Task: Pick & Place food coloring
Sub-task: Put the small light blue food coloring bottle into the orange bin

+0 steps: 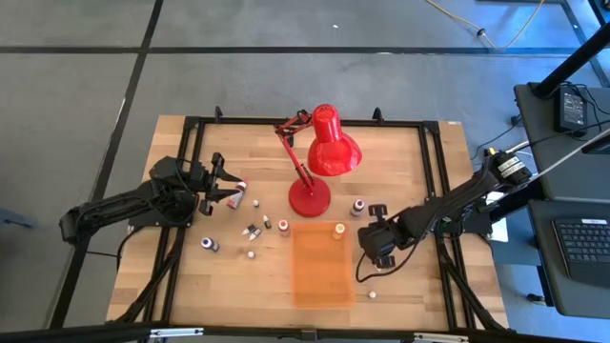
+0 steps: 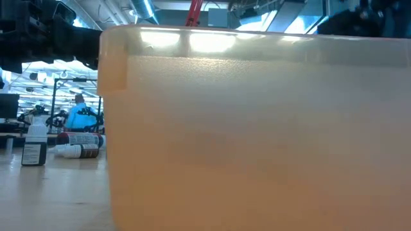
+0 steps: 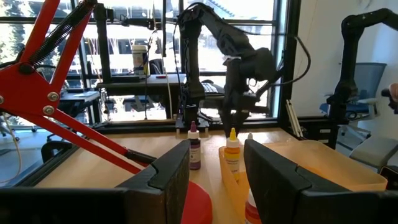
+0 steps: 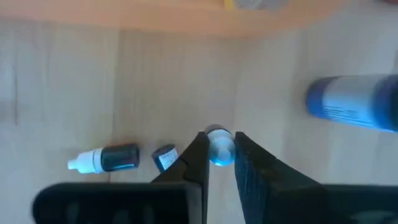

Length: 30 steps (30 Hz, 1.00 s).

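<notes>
On the table (image 1: 400, 286), at about 4 o'clock from the lamp (image 1: 322, 157), the right gripper (image 4: 219, 152) is low over the wood, just beside the right edge of the orange tray (image 1: 319, 267). Its two dark fingers (image 4: 196, 163) are pressed together on a small blue bottle (image 4: 219, 149), which shows between the tips in the right wrist view. Near it in that view lie a dark bottle with a white cap (image 4: 106, 158) on its side, a small blue piece (image 4: 165, 157), and a bigger blue bottle (image 4: 351, 103).

At 9 o'clock from the lamp base, the left gripper (image 1: 227, 191) rests near the left side of the table. Its fingers (image 3: 171, 171) stand partly apart, and I cannot tell that anything is between them.

The other bottles are spread at 7 to 8 o'clock from the lamp base: one beside the left gripper (image 1: 255, 202), a group of three (image 1: 254, 230), one near the tray corner (image 1: 283, 227), and one farther left (image 1: 208, 244). An orange one (image 1: 338, 230) stands in the far right corner of the tray, and a dark one (image 1: 358, 207) stands at 3 o'clock from the lamp base. A white cap (image 1: 373, 294) lies at 5 o'clock, beyond the tray's right edge.
</notes>
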Each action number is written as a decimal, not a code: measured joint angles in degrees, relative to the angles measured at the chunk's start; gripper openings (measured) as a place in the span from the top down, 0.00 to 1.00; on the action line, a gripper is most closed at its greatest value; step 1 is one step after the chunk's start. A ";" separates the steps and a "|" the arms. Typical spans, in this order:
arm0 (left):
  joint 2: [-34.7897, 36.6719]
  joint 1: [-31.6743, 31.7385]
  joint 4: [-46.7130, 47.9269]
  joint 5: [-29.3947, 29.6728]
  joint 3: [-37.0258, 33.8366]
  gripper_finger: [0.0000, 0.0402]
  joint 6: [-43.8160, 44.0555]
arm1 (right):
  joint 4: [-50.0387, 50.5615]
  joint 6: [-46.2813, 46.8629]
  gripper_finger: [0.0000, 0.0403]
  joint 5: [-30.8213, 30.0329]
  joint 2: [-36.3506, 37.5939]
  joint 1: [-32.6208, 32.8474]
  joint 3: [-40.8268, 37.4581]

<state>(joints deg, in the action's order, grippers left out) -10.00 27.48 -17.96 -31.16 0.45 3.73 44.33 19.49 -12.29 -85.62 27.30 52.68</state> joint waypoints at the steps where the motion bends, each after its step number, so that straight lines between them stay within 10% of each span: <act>1: -0.01 0.00 0.00 0.00 -0.01 0.63 0.00 | 0.57 -0.08 0.87 -0.08 0.00 0.14 1.29; 30: -0.02 0.00 -0.02 0.02 -0.02 0.63 0.00 | -11.71 -7.83 0.87 1.29 -7.36 3.99 11.92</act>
<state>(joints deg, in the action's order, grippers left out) -10.02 27.48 -17.97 -31.14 0.43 3.73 32.62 11.65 -11.00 -92.98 31.29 64.60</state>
